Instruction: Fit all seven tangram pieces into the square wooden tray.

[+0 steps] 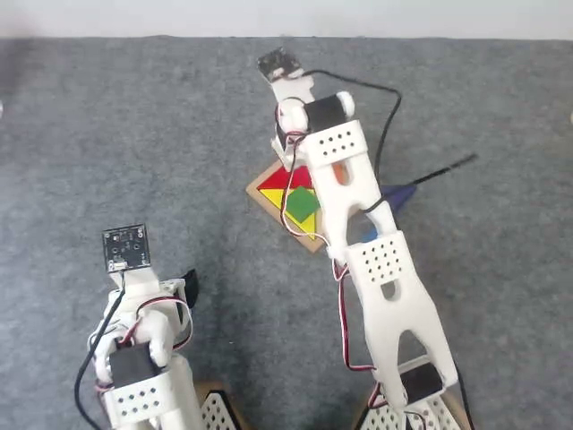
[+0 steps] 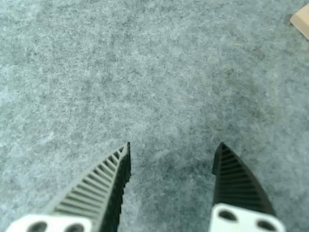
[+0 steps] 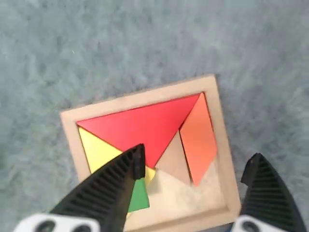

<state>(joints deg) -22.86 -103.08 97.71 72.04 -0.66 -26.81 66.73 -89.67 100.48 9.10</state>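
Observation:
The square wooden tray (image 3: 145,95) lies under my right gripper (image 3: 198,162), which hangs open above it with nothing between its fingers. Inside sit a large red triangle (image 3: 145,126), an orange parallelogram (image 3: 198,140), a small brown triangle between them, a yellow triangle (image 3: 99,150) and a green piece (image 3: 140,200) partly behind one finger; the rest of the floor (image 3: 183,193) is bare wood. In the high view the tray (image 1: 260,193) is mid-table, half covered by the right arm. A purple piece (image 1: 398,193) lies just right of that arm and a blue piece under it. My left gripper (image 2: 171,154) is open over bare carpet.
Grey carpet covers the whole table. The left arm (image 1: 143,358) stays at the front left, well away from the tray, whose corner (image 2: 301,19) shows at the edge of the left wrist view. A black cable (image 1: 394,116) loops off the right arm.

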